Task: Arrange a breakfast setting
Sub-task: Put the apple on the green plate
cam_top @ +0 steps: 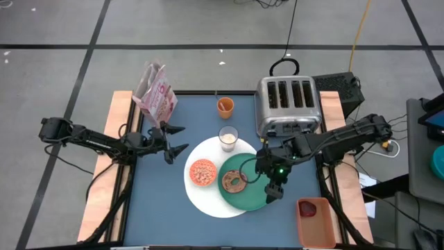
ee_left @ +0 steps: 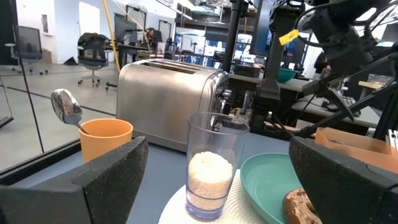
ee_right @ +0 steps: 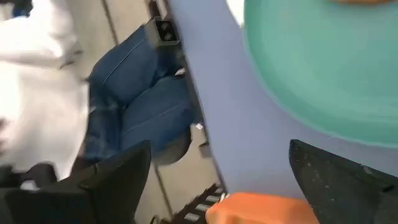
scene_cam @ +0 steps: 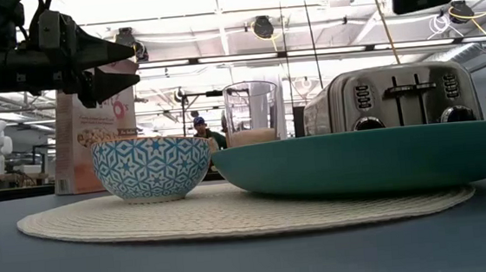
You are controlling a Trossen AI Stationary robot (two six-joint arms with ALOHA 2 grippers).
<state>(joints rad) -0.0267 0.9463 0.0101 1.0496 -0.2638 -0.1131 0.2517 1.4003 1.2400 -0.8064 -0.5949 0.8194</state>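
Your brown bagel point(cam_top: 233, 182) lies on the green round plate point(cam_top: 251, 198), which overlaps the large white round placemat point(cam_top: 208, 199); the small cereal bowl point(cam_top: 202, 172) sits beside it. Both your claws, right gripper point(cam_top: 272, 182) and left gripper point(cam_top: 173, 139), gape wide, holding nothing.

Lighting: bright, even, from overhead | low view: ceiling lights blown out, green round plate point(scene_cam: 367, 161) softly focused | right wrist view: heavy motion blur | toaster point(ee_left: 168, 102): reflections noted | tabletop point(cam_top: 159, 201): shadows faint.
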